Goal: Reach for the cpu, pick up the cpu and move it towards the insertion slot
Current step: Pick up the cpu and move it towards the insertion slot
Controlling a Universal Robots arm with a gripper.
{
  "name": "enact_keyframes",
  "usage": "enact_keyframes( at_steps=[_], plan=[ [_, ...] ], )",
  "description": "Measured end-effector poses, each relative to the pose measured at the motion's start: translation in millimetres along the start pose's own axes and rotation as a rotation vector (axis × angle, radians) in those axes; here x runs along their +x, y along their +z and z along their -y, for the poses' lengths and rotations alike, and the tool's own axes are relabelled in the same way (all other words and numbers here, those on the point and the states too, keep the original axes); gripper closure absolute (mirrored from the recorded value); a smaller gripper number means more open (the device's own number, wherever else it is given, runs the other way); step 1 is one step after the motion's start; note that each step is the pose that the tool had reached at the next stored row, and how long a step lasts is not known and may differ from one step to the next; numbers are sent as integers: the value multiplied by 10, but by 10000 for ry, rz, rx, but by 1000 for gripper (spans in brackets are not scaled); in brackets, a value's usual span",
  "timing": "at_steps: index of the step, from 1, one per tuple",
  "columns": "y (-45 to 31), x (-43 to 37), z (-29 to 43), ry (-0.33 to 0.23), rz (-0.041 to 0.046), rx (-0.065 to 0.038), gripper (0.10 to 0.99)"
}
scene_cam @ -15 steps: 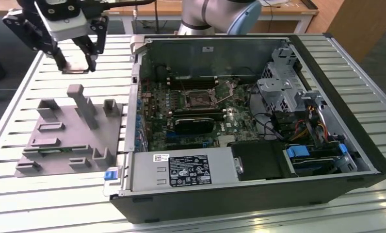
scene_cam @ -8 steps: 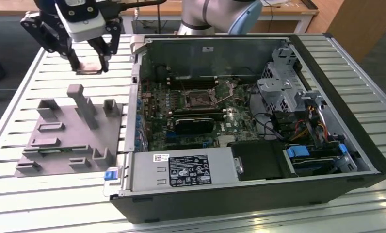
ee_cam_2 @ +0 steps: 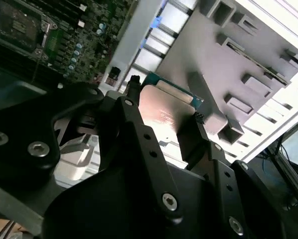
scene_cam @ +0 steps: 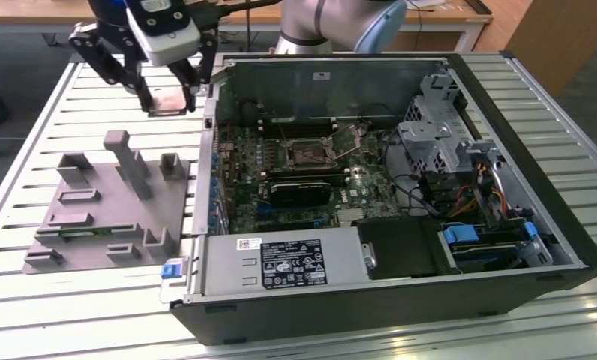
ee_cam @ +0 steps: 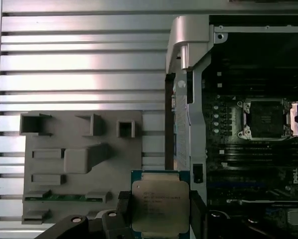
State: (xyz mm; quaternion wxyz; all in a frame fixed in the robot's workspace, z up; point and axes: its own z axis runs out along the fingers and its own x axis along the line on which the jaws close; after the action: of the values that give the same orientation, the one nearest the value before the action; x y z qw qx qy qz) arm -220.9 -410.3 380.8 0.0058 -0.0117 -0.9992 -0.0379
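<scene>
Gripping the cpu (ee_cam: 160, 206), tool (scene_cam: 169, 105) hangs beside case wall (scene_cam: 206, 120).

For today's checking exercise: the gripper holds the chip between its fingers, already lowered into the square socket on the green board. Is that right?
Not quite. The gripper does hold the chip, but the chip is not in the socket. The first wrist view shows it held outside the computer case, beside the grey holder, with the socket open and apart from it.

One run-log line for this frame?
end effector: shut on cpu | cpu: lifted, outside case beside grey fixture | insertion slot: empty
</scene>
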Motion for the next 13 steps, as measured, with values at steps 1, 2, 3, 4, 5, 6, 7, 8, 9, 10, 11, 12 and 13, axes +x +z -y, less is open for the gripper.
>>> enact_keyframes(
  at_steps=[1,2,3,4,5,6,7,8,9,10,11,12,13],
  plan=[
    [9,-49,0,0,4,0,541],
    [19,-94,-1,-1,8,-2,541],
    [28,-139,-2,-1,10,-2,541],
    [37,-184,-2,-1,9,-2,541],
    [44,-229,-3,0,9,-1,541],
    [50,-274,-4,-1,8,0,541],
    [55,-319,-6,-1,9,-2,541],
    [58,-365,-7,-1,9,0,541],
    [61,-406,-10,-2,10,0,541],
    [66,-449,-13,-1,11,-1,541],
    [70,-491,-15,-1,12,-1,541],
    [75,-535,-17,-1,12,-1,541],
    [82,-581,-19,-1,12,-1,541]
  ],
)
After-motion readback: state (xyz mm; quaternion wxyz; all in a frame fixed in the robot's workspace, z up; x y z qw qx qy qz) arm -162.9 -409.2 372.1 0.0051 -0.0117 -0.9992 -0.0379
